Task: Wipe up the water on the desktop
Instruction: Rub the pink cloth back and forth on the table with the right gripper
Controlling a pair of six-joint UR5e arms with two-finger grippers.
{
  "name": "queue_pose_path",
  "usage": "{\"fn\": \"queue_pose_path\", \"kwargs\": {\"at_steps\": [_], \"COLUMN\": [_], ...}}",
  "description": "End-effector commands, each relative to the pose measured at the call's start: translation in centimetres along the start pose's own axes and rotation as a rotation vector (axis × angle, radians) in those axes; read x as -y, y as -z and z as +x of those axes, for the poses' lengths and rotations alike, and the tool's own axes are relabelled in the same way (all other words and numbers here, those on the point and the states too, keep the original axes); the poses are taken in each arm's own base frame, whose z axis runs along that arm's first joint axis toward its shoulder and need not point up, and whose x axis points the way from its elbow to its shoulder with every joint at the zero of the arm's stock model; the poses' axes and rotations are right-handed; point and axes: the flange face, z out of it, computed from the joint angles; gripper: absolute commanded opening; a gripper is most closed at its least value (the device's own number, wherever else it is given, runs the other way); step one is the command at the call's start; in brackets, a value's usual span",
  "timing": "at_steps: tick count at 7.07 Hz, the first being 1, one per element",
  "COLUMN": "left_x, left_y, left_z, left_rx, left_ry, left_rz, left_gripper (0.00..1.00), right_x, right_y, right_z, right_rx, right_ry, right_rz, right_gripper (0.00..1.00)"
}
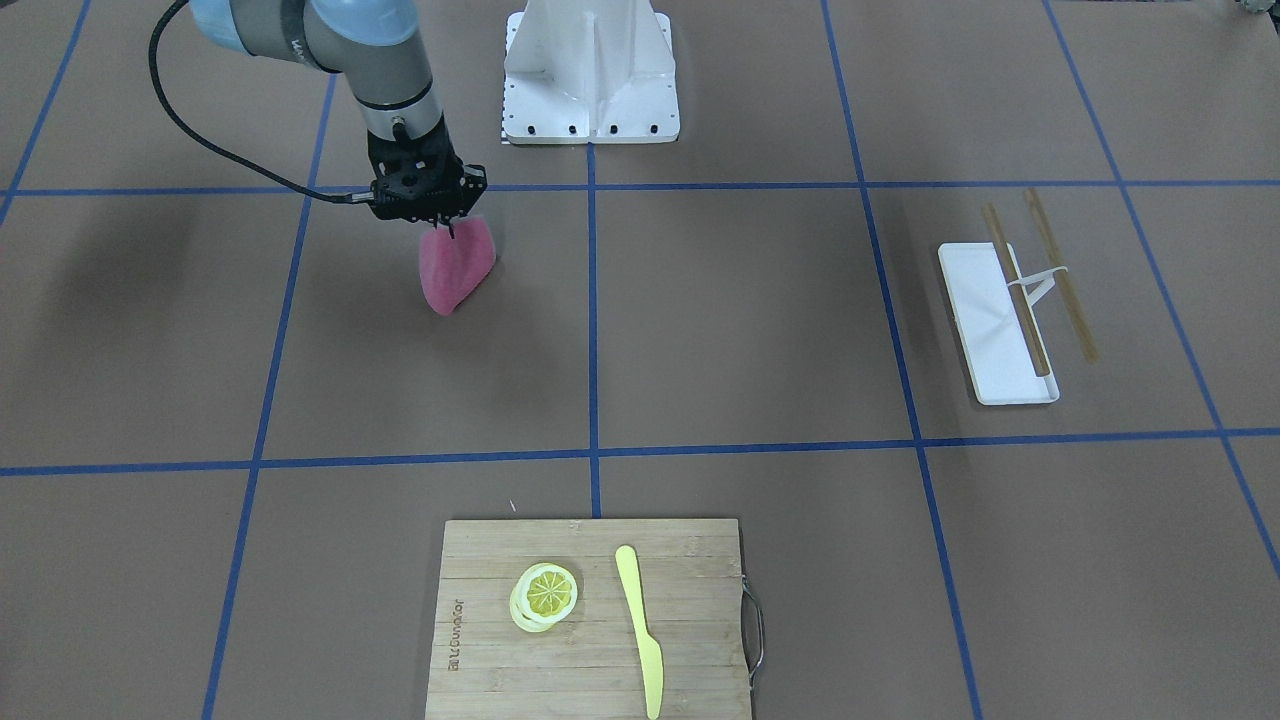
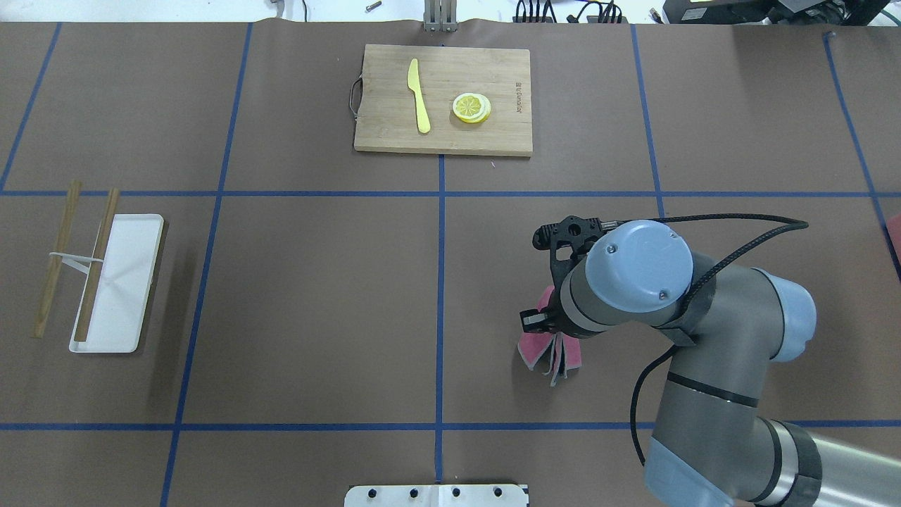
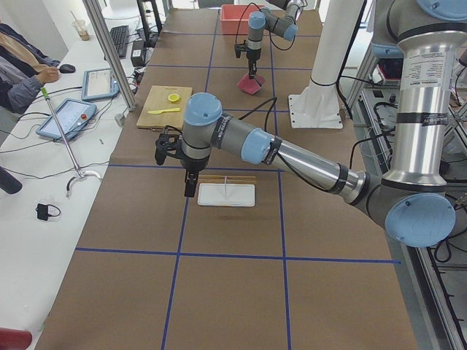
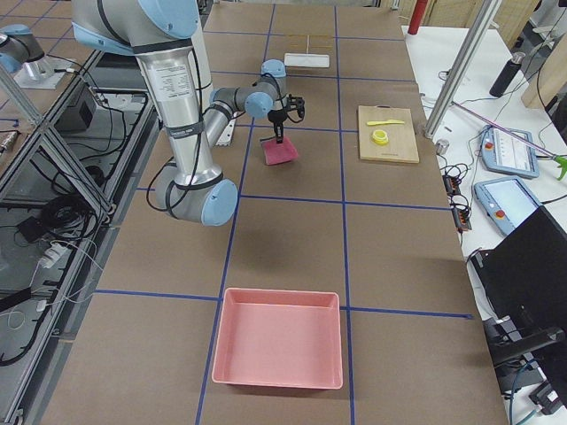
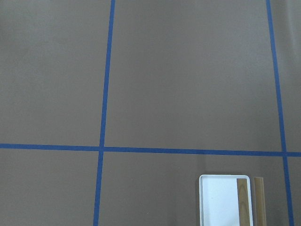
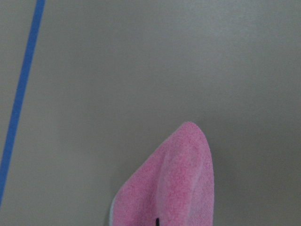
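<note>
Where the blue tape lines cross it into a grid, the brown desktop point(image 1: 740, 320) fills every view, spreading under both arms and all the loose items. The right gripper point(image 1: 447, 222) points straight down on the robot's right half of the table, its jaws pinched narrowly on the top edge of a pink cloth point(image 1: 455, 265). The cloth hangs below the fingers in loose folds, and its lower end is at or just above the desktop; contact cannot be told. The left gripper point(image 3: 190, 188) shows only in the side view, hanging fingers-down over the desktop just beside a white tray point(image 1: 990, 320), and whether its jaws are wide or narrow cannot be told. Two wooden sticks point(image 1: 1018, 300) are held up above the tray by a white stand. A bamboo cutting board point(image 1: 480, 600) sits at the table edge far from the robot, bearing a lemon slice point(image 1: 545, 592) and a yellow knife point(image 1: 640, 630) that lie apart. A pink bin point(image 4: 279, 350) rests at the table's right end, well apart from the cloth.
</note>
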Motion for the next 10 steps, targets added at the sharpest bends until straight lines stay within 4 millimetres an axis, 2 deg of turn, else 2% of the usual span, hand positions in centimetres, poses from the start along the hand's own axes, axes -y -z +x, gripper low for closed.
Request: {"fn": "queue_pose_path", "kwargs": {"at_steps": [1, 3, 4, 5, 6, 8, 9, 10], "left_x": [0.1, 0.1, 0.1, -0.1, -0.2, -0.1, -0.1, 0.0], "left_y": [0.2, 0.3, 0.3, 0.3, 0.3, -0.1, -0.7, -1.7], "left_z": [0.1, 0.1, 0.1, 0.1, 0.0, -0.5, -1.1, -2.2], "left_rx": [-0.001, -0.001, -0.001, -0.001, 0.000, 0.002, 0.007, 0.022], "left_ry": [-0.002, -0.003, -0.001, -0.001, 0.000, 0.007, -0.005, -0.064], "left_rz": [0.005, 0.007, 0.006, 0.006, 0.005, -0.001, -0.014, -0.031], "left_gripper": [0.97, 0.97, 0.97, 0.97, 0.97, 0.97, 0.97, 0.97], "right_x": [-1.0, -0.7, -0.9, -0.1, 0.7, 1.0, 0.8, 0.2], "right_y": [0.1, -0.2, -0.5, 0.2, 0.3, -2.3, -2.0, -2.0], "right_z": [9.6, 15.5, 17.4, 15.7, 12.5, 0.5, -3.8, -6.7], "right_rx": [-0.094, -0.164, -0.190, -0.169, -0.136, -0.056, -0.037, -0.017], "right_ry": [0.086, 0.145, 0.175, 0.179, 0.157, 0.064, 0.029, 0.002], "right_rz": [-0.018, -0.040, -0.053, -0.030, -0.015, -0.035, -0.046, -0.047], "right_gripper": [0.00, 0.00, 0.00, 0.00, 0.00, 0.00, 0.00, 0.00]}}
